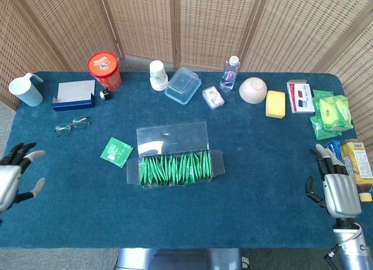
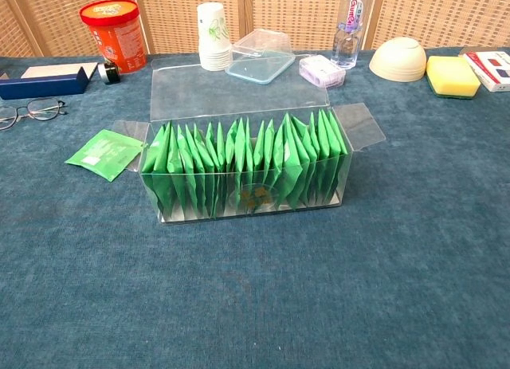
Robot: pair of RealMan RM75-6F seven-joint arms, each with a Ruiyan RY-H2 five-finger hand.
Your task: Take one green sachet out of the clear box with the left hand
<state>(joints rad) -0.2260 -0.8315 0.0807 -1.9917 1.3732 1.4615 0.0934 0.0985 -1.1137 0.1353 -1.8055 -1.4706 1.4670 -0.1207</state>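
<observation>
1. My left hand [image 1: 11, 179] hangs at the table's near left edge, fingers spread and holding nothing; the chest view does not show it at all.

2. My right hand [image 1: 337, 191] sits at the near right corner, fingers loosely apart, empty, with a yellow carton [image 1: 360, 165] just beyond it.

3. Ahead and to the right of my left fingers, one green sachet [image 1: 117, 151] lies flat on the blue table [image 1: 262, 188], outside the clear box [image 1: 175, 159] and just beside its left end flap, apart from my hand.

4. The box stands open at mid-table, lid tipped back, the remaining sachets [image 2: 247, 166] packed upright in a row from end to end.

5. By my reading the task is done: one sachet is out, lying free on the cloth, and nothing is left but to keep my hand clear. Whether the row has a gap where it came from I cannot tell.

6. Beyond my left fingers, a pair of glasses [image 1: 71, 126] rests on the cloth, well apart from the sachet.

7. Along the far edge stand a pale blue mug [image 1: 25, 90], a blue-and-white box [image 1: 73, 94], a red tub [image 1: 104, 70], paper cups [image 1: 158, 75], a clear lidded container [image 1: 183, 86], a water bottle [image 1: 229, 73], a cream bowl [image 1: 253, 90] and a yellow sponge [image 1: 275, 104].
</observation>
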